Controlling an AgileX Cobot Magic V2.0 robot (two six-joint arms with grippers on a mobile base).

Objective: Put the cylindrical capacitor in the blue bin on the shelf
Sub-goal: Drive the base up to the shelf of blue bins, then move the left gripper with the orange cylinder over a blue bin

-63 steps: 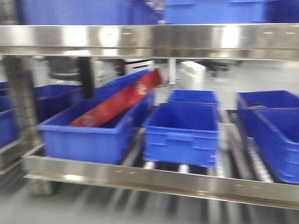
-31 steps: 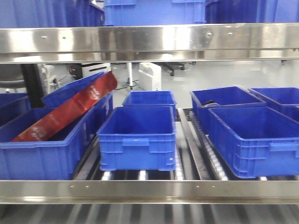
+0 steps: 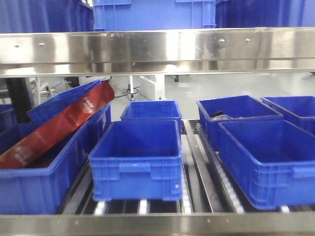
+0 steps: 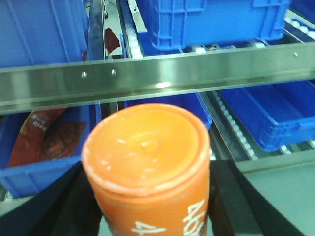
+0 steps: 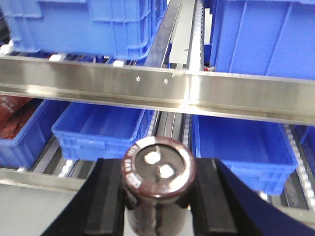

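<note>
Two cylinders gripped before the shelf point(image 5: 147, 83): cylindrical capacitor point(image 5: 157, 164) in right hand point(image 5: 156, 199), orange canister point(image 4: 145, 147) in left hand point(image 4: 147, 206); blue bins point(image 3: 138, 157) on it.

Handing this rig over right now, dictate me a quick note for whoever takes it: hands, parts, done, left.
Right hand shut on the cylindrical capacitor, upright, in front of the shelf rail.
Left hand shut on an orange cylinder.
Done: capacitor picked up.
Left: carry it over a blue bin, such as the empty-looking middle one, and release.
</note>
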